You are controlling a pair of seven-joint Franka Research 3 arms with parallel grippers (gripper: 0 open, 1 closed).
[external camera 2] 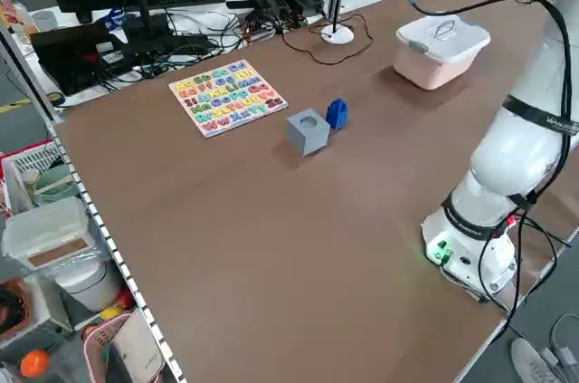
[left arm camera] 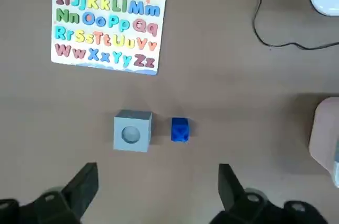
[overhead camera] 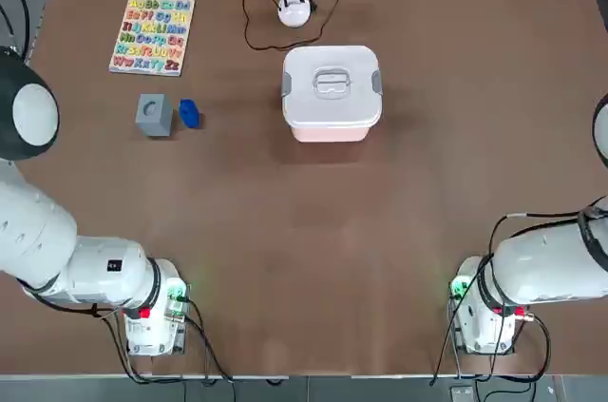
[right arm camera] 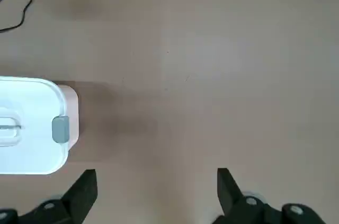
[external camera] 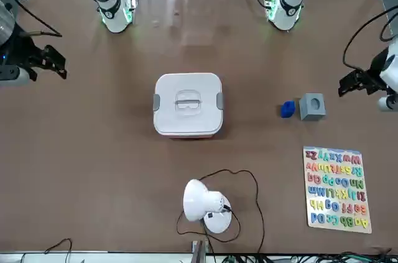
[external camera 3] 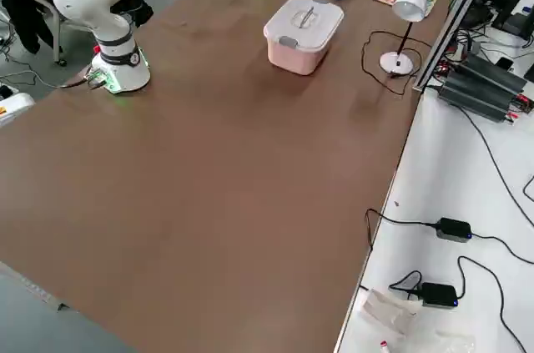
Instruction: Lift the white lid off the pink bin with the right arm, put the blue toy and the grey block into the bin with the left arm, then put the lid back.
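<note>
One lamp [external camera: 200, 200] beyond the bin [overhead camera: 329, 132].

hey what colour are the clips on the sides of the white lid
Grey clips, clearest in the top view.

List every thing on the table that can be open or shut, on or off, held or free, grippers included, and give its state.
White lid: on the bin, closed over it.
Pink bin: covered by the lid, upright.
Blue toy: free on the table, outside the bin.
Grey block: free on the table, dimple showing, outside the bin.
Left gripper: open, holding nothing.
Right gripper: open, holding nothing.
</note>
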